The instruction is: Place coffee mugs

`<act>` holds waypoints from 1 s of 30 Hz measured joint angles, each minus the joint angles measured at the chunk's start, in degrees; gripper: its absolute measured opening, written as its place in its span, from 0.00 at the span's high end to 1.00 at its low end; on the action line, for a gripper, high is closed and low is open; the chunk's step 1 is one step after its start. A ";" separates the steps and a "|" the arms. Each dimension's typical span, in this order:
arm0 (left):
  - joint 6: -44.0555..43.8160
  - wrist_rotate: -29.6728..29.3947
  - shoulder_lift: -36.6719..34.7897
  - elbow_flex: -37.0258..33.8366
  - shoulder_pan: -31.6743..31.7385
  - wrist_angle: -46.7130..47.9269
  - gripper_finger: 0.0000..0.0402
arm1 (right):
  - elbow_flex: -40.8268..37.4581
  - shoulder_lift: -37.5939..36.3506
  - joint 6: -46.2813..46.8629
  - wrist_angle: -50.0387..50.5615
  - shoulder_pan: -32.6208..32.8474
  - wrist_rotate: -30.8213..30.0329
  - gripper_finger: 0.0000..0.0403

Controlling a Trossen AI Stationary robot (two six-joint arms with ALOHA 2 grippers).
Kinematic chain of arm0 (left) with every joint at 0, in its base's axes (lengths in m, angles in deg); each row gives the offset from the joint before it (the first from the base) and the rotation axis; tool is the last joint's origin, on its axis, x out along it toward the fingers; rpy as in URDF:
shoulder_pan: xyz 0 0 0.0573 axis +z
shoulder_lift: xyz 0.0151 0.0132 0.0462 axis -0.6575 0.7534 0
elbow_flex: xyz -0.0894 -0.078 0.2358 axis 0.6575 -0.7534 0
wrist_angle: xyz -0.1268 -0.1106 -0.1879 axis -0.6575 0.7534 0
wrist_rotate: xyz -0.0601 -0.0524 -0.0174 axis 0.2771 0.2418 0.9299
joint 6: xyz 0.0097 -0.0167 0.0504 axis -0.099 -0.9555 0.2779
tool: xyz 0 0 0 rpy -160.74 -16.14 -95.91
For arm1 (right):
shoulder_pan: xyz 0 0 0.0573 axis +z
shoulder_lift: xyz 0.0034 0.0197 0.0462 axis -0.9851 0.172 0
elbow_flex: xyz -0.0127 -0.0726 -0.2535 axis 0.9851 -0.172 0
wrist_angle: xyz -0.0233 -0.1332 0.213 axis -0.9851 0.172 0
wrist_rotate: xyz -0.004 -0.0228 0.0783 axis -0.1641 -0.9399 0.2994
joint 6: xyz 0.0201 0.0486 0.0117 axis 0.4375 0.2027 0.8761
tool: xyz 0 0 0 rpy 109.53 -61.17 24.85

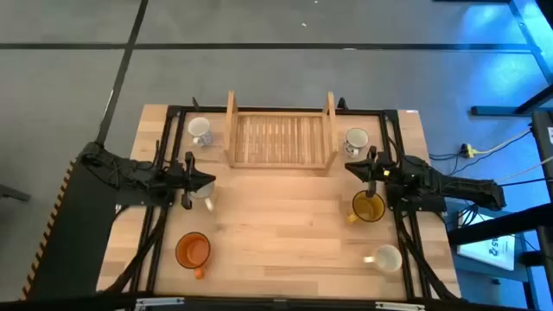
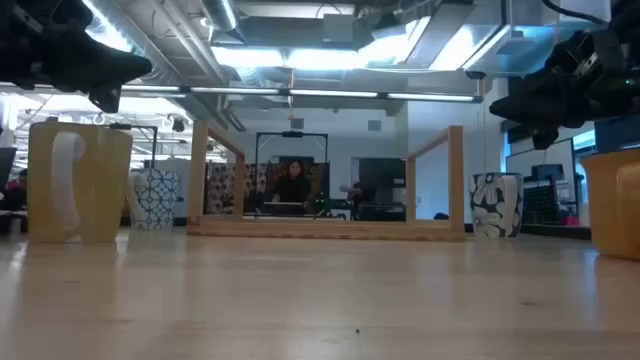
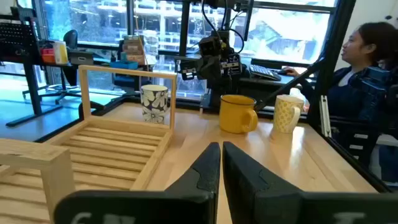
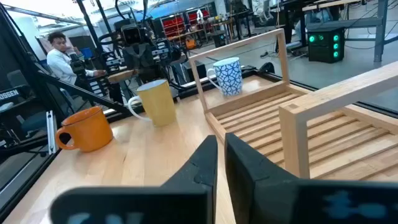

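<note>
The slatted wooden rack point(image 1: 281, 140) stands at the table's far middle. A patterned white mug point(image 1: 200, 130) stands to its left and another point(image 1: 356, 140) to its right. A cream mug point(image 1: 205, 201) stands just on the near side of my left gripper point(image 1: 210, 181). The orange mug point(image 1: 193, 250) is at the near left, the amber-yellow mug point(image 1: 369, 207) at mid right, and a cream mug point(image 1: 386, 257) at the near right. My right gripper point(image 1: 350, 166) hovers beside the rack's right end. Both grippers point(image 3: 221, 165) point(image 4: 221, 162) are shut, held above the table and holding nothing.
Bare wood lies between the two arms, on the near side of the rack. A black frame point(image 1: 173, 111) runs along the table's sides. People sit beyond the table, one point(image 3: 367, 68) past the right side and one point(image 4: 59, 56) past the left.
</note>
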 joint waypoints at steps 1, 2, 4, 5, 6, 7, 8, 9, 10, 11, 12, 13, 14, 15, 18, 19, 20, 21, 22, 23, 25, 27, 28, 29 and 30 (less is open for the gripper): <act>0.00 -0.01 0.00 0.00 0.00 -0.01 0.97 | 0.00 0.00 0.02 0.00 0.02 0.00 0.95; 0.00 -0.01 0.00 0.00 -0.01 -0.01 0.97 | 0.00 0.02 0.00 0.00 0.02 0.00 0.95; 0.00 -0.02 0.02 0.00 -0.02 -0.67 0.97 | 0.00 0.02 0.02 0.01 0.02 0.00 0.95; -0.01 -0.02 0.02 0.00 0.00 -1.97 0.97 | 0.00 0.00 0.00 0.01 0.02 0.00 0.95; 0.04 -0.03 0.02 0.01 0.00 -3.95 0.97 | 0.00 0.00 0.00 0.02 0.02 0.00 0.95; 0.53 -0.05 0.02 0.25 -0.01 -5.86 0.97 | 0.00 0.00 0.00 0.02 0.00 -0.02 0.95; 1.52 -0.05 0.03 0.80 0.00 -7.12 0.97 | 0.00 0.00 0.00 0.02 0.00 -0.05 0.95; 2.45 -0.12 0.16 1.62 0.00 -7.51 0.97 | 0.00 0.00 0.00 0.00 0.02 -0.41 0.95; 3.15 -0.45 0.54 2.71 -0.02 -7.45 0.97 | 0.00 0.00 0.00 -0.02 0.01 -0.78 0.95; 3.46 -0.95 1.07 3.91 0.00 -7.07 0.97 | 0.00 0.00 0.00 -0.06 0.02 -1.28 0.95; 4.04 -1.57 1.79 5.21 0.00 -6.97 0.97 | 0.00 0.02 0.00 -0.10 0.01 -1.65 0.95; 4.90 -1.82 2.68 6.65 0.00 -7.01 0.97 | 0.00 0.00 0.00 -0.14 0.02 -1.98 0.95; 6.12 -2.12 3.80 8.26 0.00 -7.06 0.97 | 0.00 0.00 0.00 -0.15 0.02 -2.07 0.95; 7.42 -2.45 5.23 9.80 0.00 -7.17 0.97 | 0.00 0.00 0.00 -0.17 0.01 -2.40 0.95; 10.46 -2.99 9.73 14.43 0.00 -6.08 0.97 | 0.02 0.01 0.00 -0.21 0.02 -3.54 0.95; 10.74 -3.05 11.18 16.37 0.00 -4.75 0.97 | 0.04 0.00 0.00 -0.24 0.02 -3.95 0.95; 10.76 -3.37 12.60 18.57 0.00 -2.52 0.97 | 0.04 0.01 0.00 -0.26 0.01 -4.36 0.95; 10.52 -4.44 13.97 20.78 0.00 0.77 0.97 | 0.04 0.00 0.00 -0.31 0.02 -4.72 0.95; 9.70 -5.83 15.42 23.10 -0.02 4.54 0.97 | 0.04 0.02 -0.02 -0.37 0.00 -5.07 0.95; 8.55 -7.12 17.09 25.53 0.00 8.46 0.97 | 0.04 0.00 -0.01 -0.37 0.01 -5.19 0.95; 5.65 -8.65 20.45 30.16 0.00 16.10 0.97 | 0.04 0.00 -0.02 -0.42 0.02 -5.44 0.95; 2.64 -9.04 23.27 34.09 0.00 22.92 0.97 | 0.04 0.01 -0.01 -0.39 0.02 -5.44 0.95; 0.81 -9.27 24.52 35.87 0.00 25.17 0.97 | 0.04 0.01 -0.02 -0.39 0.02 -5.44 0.95; -1.00 -9.73 25.77 37.59 0.00 27.31 0.97 | 0.04 0.00 -0.01 -0.39 0.02 -5.44 0.95; -2.79 -10.29 27.01 39.22 0.00 29.43 0.97 | 0.04 0.00 -0.02 -0.39 0.02 -5.44 0.95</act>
